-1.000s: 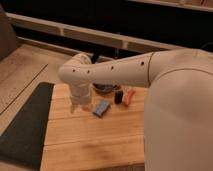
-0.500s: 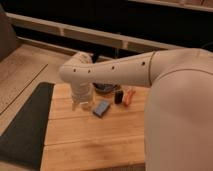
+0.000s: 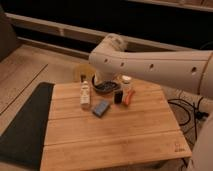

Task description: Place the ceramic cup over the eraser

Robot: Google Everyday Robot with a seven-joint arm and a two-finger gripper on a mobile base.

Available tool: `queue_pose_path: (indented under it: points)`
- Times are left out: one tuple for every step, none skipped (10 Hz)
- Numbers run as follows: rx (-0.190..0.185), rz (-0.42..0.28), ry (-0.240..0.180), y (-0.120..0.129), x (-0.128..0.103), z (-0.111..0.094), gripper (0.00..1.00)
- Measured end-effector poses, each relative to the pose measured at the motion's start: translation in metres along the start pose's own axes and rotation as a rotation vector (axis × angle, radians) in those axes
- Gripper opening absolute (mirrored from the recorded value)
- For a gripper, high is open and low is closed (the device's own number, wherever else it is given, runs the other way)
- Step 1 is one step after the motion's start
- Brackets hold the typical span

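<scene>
The arm is swinging away from the table's [image 3: 115,137] left side toward its far edge. The gripper [image 3: 98,80] is now hanging by the dark bowl [image 3: 106,88], fingers spread, holding nothing. The ceramic cup [image 3: 126,81] is standing near the far edge, just behind the eraser [image 3: 118,96], waiting to be grabbed. The arm is hiding most of the gripper.

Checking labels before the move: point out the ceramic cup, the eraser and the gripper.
ceramic cup [image 3: 126,80], camera view, pale side wall
eraser [image 3: 118,96], camera view, black front face
gripper [image 3: 98,80], camera view, tip beside dark bowl [image 3: 107,90]
</scene>
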Motion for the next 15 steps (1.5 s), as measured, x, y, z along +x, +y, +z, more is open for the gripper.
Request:
queue_pose_path:
  points:
    - [-0.002, -0.005, 0.001, 0.003, 0.000, 0.001, 0.65]
    - [-0.004, -0.007, 0.000, 0.005, 0.000, 0.000, 0.65]
    - [-0.001, -0.006, 0.002, 0.003, 0.001, 0.002, 0.65]
    - [0.014, -0.006, 0.005, -0.003, 0.000, 0.009, 0.65]
    - [0.041, 0.016, 0.002, -0.022, -0.003, 0.017, 0.65]
    - [0.079, 0.066, -0.011, -0.062, -0.010, 0.027, 0.65]
    - [0.099, 0.110, -0.034, -0.096, -0.019, 0.033, 0.65]
    - [0.113, 0.136, -0.052, -0.123, -0.025, 0.036, 0.65]
    - [0.122, 0.154, -0.093, -0.158, -0.040, 0.038, 0.65]
    - [0.111, 0.147, -0.127, -0.178, -0.054, 0.041, 0.65]
    - [0.094, 0.141, -0.148, -0.188, -0.062, 0.044, 0.65]
    - [0.074, 0.141, -0.167, -0.200, -0.069, 0.047, 0.65]
    - [0.059, 0.142, -0.188, -0.214, -0.074, 0.049, 0.65]
    - [0.055, 0.142, -0.191, -0.214, -0.075, 0.050, 0.65]
    - [0.053, 0.138, -0.191, -0.211, -0.076, 0.050, 0.65]
